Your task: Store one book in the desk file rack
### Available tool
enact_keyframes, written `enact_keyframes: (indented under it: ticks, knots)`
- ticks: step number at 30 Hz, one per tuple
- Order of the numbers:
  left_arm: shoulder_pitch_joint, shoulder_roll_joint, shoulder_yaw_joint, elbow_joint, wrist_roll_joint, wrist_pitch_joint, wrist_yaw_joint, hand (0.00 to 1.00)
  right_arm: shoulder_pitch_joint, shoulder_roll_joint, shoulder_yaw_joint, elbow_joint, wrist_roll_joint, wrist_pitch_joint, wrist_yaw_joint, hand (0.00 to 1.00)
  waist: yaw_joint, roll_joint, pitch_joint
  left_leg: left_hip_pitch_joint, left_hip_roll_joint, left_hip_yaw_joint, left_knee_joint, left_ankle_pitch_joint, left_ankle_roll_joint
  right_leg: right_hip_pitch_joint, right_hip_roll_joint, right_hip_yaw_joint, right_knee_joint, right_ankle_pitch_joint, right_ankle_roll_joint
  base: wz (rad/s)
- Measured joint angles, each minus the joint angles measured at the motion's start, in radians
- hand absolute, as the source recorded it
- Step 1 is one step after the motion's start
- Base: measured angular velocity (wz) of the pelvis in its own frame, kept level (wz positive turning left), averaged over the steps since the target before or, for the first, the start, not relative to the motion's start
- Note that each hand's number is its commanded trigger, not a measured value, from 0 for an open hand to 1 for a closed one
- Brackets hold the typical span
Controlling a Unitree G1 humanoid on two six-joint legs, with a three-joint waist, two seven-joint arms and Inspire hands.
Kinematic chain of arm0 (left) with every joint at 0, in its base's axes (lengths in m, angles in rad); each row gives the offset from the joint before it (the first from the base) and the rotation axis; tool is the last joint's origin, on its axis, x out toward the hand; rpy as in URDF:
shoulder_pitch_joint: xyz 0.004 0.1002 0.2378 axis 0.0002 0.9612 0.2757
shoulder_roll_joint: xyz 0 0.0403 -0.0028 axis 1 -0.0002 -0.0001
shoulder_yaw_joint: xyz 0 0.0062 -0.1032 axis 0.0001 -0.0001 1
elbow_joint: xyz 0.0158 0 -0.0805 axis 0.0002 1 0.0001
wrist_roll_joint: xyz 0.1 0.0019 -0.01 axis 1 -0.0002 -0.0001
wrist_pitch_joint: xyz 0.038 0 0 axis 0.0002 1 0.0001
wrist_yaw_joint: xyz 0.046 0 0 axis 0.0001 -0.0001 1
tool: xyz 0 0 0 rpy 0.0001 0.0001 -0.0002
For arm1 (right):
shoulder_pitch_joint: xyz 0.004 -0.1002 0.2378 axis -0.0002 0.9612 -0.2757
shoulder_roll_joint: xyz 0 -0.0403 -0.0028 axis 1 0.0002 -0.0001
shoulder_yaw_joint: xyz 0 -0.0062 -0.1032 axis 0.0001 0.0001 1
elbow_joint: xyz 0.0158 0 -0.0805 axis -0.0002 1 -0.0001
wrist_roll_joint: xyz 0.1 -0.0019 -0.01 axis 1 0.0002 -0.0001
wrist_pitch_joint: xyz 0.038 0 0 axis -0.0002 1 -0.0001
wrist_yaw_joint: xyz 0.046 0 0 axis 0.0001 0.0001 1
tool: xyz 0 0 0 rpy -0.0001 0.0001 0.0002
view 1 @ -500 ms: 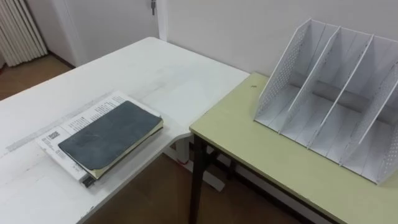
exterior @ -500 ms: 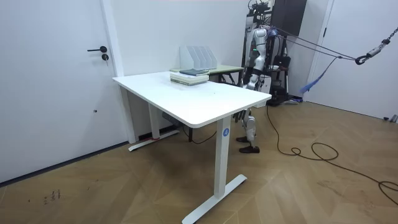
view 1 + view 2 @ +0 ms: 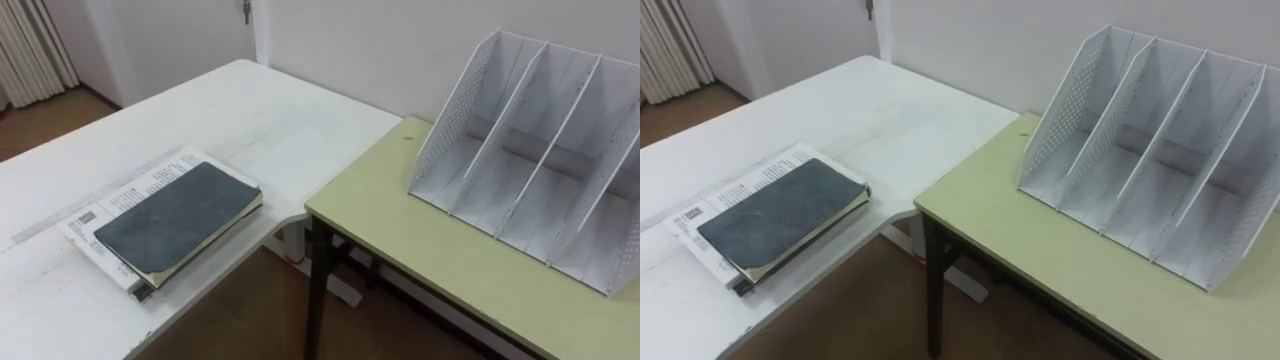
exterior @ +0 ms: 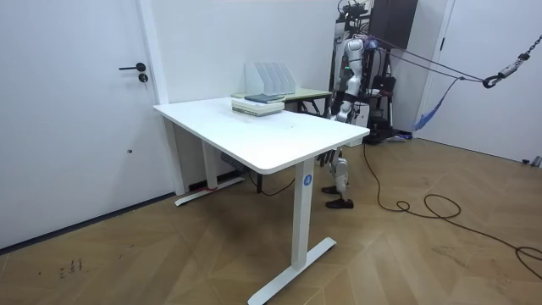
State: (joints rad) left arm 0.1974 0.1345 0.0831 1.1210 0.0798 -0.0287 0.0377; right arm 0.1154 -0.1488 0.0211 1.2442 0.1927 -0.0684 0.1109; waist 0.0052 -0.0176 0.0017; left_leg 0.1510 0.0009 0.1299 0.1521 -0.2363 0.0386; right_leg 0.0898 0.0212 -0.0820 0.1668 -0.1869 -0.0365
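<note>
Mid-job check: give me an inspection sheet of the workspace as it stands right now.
Surface: white desk next to a green desk.
Job's things: dark book lies flat on a printed booklet on the white desk; file rack stands on the green desk, slots empty.
Clutter: nothing seen.
Hands: a hand hangs at the robot's side, too small to read.
Cables: nothing seen on the desks.
Surroundings: white door, wood floor.

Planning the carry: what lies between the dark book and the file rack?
No objects: from the dark book, bare white table, then bare green desk to the file rack; left eye view.
</note>
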Motion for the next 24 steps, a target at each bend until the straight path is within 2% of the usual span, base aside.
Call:
enact_keyframes:
  ticks: [9, 13, 15, 17, 20, 23, 24]
  knots:
    - [-0.02, -0.001, -0.03, -0.007, 0.019, -0.028, 0.002, 0.0, -0.009, -0.001, 0.018, 0.015, -0.009, -0.033, -0.007, 0.0, -0.001, 0.006, 0.0032, -0.001, 0.0, -0.002, 0.001, 0.0, 0.0, -0.002, 0.0, 0.004, -0.001, 0.0, 0.0, 0.0]
    - [-0.025, 0.002, -0.078, -0.084, 0.162, -0.03, 0.014, 0.0, -0.02, -0.002, 0.032, 0.016, -0.046, -0.045, -0.007, 0.0, -0.006, 0.006, 0.0046, -0.007, -0.001, -0.002, 0.004, 0.0, 0.0, -0.005, -0.001, 0.003, 0.001, 0.0, 0.0, 0.01]
    - [-0.035, 0.001, -0.105, -0.124, 0.237, -0.042, 0.021, 0.0, -0.026, -0.003, 0.036, 0.016, -0.057, -0.052, -0.007, 0.0, -0.013, 0.009, 0.0026, -0.009, -0.002, -0.005, 0.008, 0.0, 0.0, -0.003, -0.002, 0.002, 0.003, 0.0, 0.0, 0.05]
    - [-0.036, 0.004, -0.146, -0.191, 0.317, -0.046, 0.025, 0.0, -0.029, -0.003, 0.045, 0.013, -0.067, -0.061, -0.006, 0.0, -0.026, 0.007, 0.0031, -0.009, -0.002, -0.005, 0.01, 0.0, 0.0, -0.001, -0.002, 0.002, 0.006, 0.001, 0.001, 0.0]
    - [-0.037, 0.012, -0.219, -0.37, 0.489, -0.05, 0.027, 0.0, -0.045, -0.003, 0.041, 0.008, -0.126, -0.072, -0.003, 0.0, -0.053, 0.005, 0.0038, -0.006, -0.007, 0.002, 0.011, 0.0, 0.001, -0.002, -0.002, 0.006, 0.003, 0.001, 0.001, -0.04]
    - [-0.061, 0.013, -0.303, -0.487, 0.646, -0.056, 0.04, 0.0, -0.048, -0.003, 0.047, 0.006, -0.122, -0.072, -0.003, 0.0, -0.06, 0.007, 0.0044, -0.003, -0.007, 0.008, 0.011, 0.0, 0.001, -0.001, -0.001, 0.016, 0.003, 0.002, 0.002, -0.09]
    - [-0.066, 0.014, -0.318, -0.504, 0.668, -0.056, 0.04, 0.0, -0.048, -0.003, 0.048, 0.005, -0.122, -0.072, -0.003, 0.0, -0.06, 0.007, 0.0048, -0.003, -0.007, 0.009, 0.01, 0.0, 0.001, -0.002, 0.0, 0.02, 0.003, 0.002, 0.003, -0.11]
